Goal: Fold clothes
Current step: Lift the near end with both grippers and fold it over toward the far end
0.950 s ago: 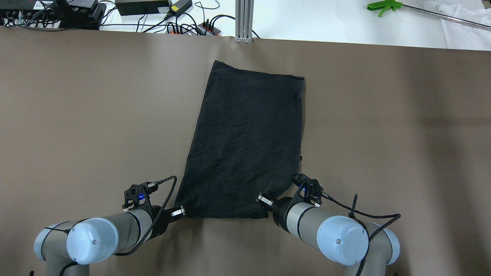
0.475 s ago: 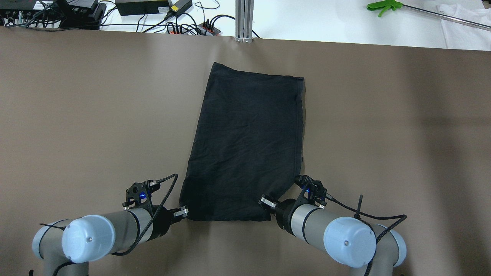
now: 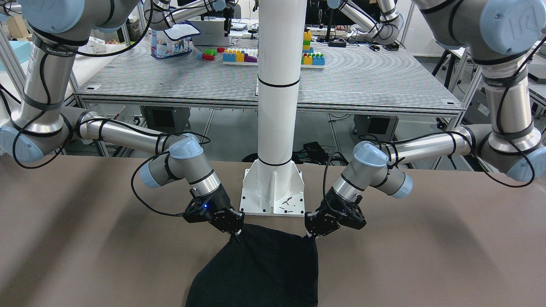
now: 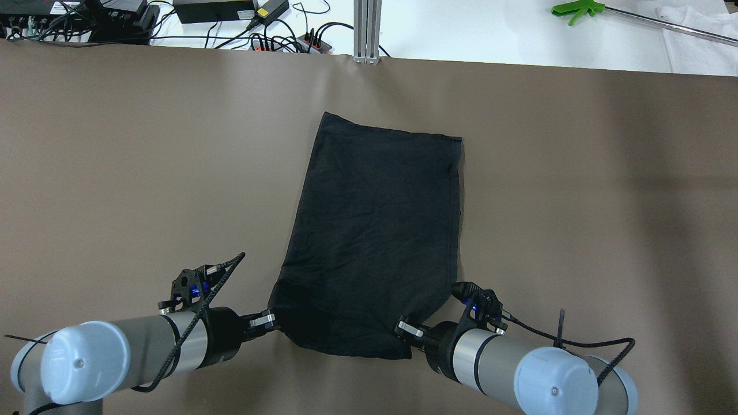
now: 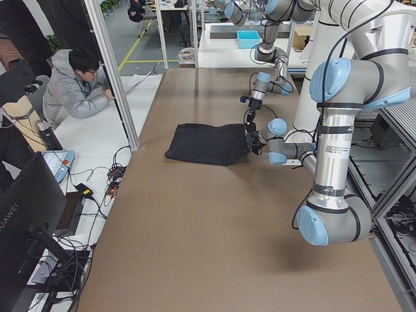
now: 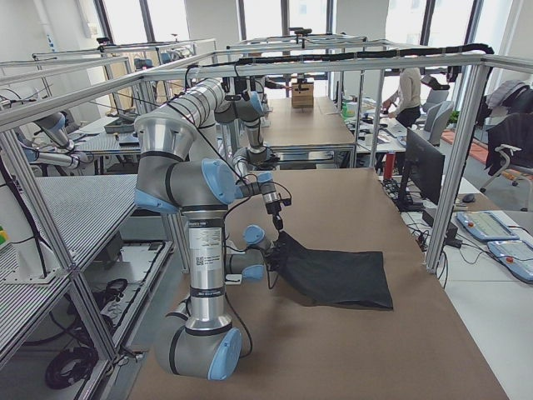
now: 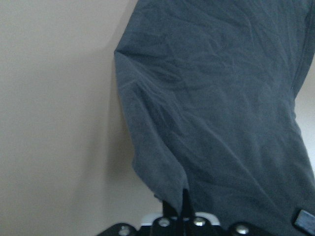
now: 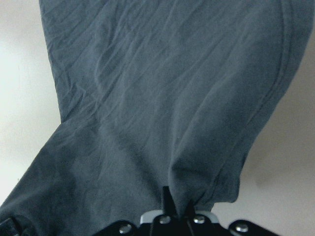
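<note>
The black cloth (image 4: 375,230) lies in the middle of the overhead view on the brown surface (image 4: 115,173). Its long sides run from the lower centre up toward the top of the frame, and most of it is flat with light creases. The left pincer (image 4: 266,319) is clamped on its lower-left corner and the right pincer (image 4: 405,329) on its lower-right corner. In each wrist view the fabric gathers into a small peak at the closed fingertips. In the front-facing view the held hem spans between the two pincers in front of the white pillar base (image 3: 273,196), and seems raised a little off the surface.

The step in hand looks like the first fold, with both corners gripped and the lift barely begun. The next move calls for both arms to rise together and pull the hem toward the bottom of the overhead frame, toward the robot's base. The pincers should stay level and evenly spaced so the hem does not sag or twist. That upper edge slants, its left corner sitting higher in the frame, so lining up the corners will need care. The thin cloth may also drag along the surface.
</note>
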Motion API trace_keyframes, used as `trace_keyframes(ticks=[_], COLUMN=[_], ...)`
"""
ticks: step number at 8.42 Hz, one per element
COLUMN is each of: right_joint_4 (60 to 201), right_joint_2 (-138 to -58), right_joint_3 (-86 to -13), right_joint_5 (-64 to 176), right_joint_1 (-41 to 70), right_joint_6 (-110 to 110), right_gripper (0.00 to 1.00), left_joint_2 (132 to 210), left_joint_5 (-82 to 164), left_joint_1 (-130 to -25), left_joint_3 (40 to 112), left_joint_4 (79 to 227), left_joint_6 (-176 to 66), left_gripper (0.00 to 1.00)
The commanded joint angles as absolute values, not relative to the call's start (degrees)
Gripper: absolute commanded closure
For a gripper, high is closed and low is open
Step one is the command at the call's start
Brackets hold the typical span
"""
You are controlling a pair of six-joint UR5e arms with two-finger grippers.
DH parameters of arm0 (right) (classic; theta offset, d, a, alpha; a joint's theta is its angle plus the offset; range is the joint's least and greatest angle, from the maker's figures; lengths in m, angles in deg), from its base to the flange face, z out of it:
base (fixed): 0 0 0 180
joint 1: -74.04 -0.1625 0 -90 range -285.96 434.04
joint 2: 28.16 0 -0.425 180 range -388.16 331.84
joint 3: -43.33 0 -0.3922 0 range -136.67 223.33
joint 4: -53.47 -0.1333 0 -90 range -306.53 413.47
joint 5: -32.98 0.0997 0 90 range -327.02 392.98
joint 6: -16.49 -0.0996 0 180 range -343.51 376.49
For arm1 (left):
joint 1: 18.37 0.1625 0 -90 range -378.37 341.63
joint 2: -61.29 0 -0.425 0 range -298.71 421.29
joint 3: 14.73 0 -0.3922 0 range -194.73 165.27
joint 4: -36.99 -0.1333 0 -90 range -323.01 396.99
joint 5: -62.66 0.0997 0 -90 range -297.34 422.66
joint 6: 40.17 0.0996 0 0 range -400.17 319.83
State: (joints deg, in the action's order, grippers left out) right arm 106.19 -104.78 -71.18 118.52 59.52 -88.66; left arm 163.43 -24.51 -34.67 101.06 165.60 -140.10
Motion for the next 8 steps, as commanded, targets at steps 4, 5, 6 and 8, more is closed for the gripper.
trace_keyframes(ticks=[4, 5, 6, 8], right_joint_4=[106.38, 106.73, 106.82, 106.9], right_joint_2=[-109.28, -108.33, -107.01, -104.55], right_joint_3=[-76.73, -76.38, -75.34, -72.53], right_joint_5=[118.33, 118.41, 118.41, 118.5], right_joint_1=[60.96, 58.24, 55.61, 50.59], right_joint_6=[-88.55, -88.54, -88.37, -88.36], right_gripper=[1.0, 1.0, 1.0, 1.0], left_joint_2=[164.44, 168.83, 171.92, 176.41], left_joint_5=[-24.45, -24.7, -25.05, -31.7], left_joint_1=[-34.44, -36.54, -39.52, -47.24], left_joint_3=[104.04, 101.22, 99.54, 95.42], left_joint_4=[165.31, 164.79, 163.31, 161.36], left_joint_6=[-139.14, -138.18, -138.17, -137.99], left_gripper=[1.0, 1.0, 1.0, 1.0])
